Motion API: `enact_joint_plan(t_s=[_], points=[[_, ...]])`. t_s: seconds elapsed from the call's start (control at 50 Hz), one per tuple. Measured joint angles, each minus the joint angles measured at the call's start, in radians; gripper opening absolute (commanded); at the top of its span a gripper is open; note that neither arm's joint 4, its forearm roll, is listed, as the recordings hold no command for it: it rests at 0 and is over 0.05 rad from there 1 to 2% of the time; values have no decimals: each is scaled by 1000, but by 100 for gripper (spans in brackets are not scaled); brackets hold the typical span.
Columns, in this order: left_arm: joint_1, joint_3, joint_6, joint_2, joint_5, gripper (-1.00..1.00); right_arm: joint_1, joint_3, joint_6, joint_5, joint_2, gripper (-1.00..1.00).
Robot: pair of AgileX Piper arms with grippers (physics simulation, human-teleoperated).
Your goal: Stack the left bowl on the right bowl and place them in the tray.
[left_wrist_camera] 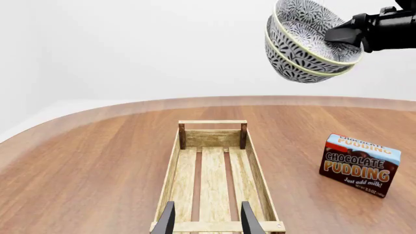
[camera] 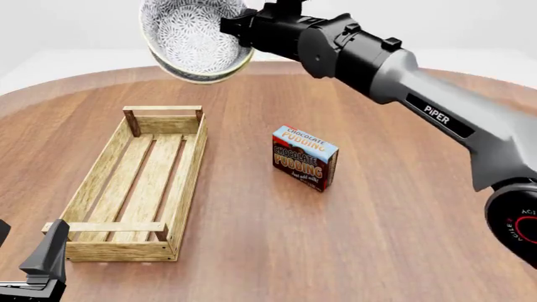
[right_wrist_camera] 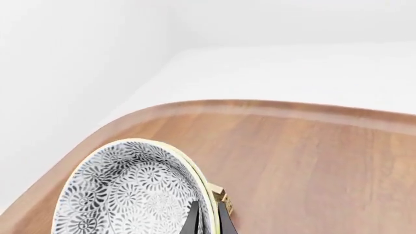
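Front view: the right hand point(camera: 239, 25) pinches the rim of the stacked bowls point(camera: 195, 39), held tilted in the air beyond the tray point(camera: 186, 173); stiff, slick and breakable, so rim grip suits. Left hand point(left_wrist_camera: 206, 219), spread, hovers over the tray's near end

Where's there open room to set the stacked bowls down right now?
Inside the tray, its slatted floor is bare end to end. Open table also lies right of the pudding box. The right gripper holds the stacked bowls aloft.

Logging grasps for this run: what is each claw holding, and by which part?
The right claw holds the stacked bowls by their rim, in the air. The left claw holds nothing.
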Motion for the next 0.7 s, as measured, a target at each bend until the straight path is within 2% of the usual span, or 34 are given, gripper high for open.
enact_joint_plan(t_s=[0.36,0.7], points=[[0,0,0,0,0,100,74,-212,20,42,194,-100],[0,0,0,0,0,100,117,-335,34,49,331,-100]])
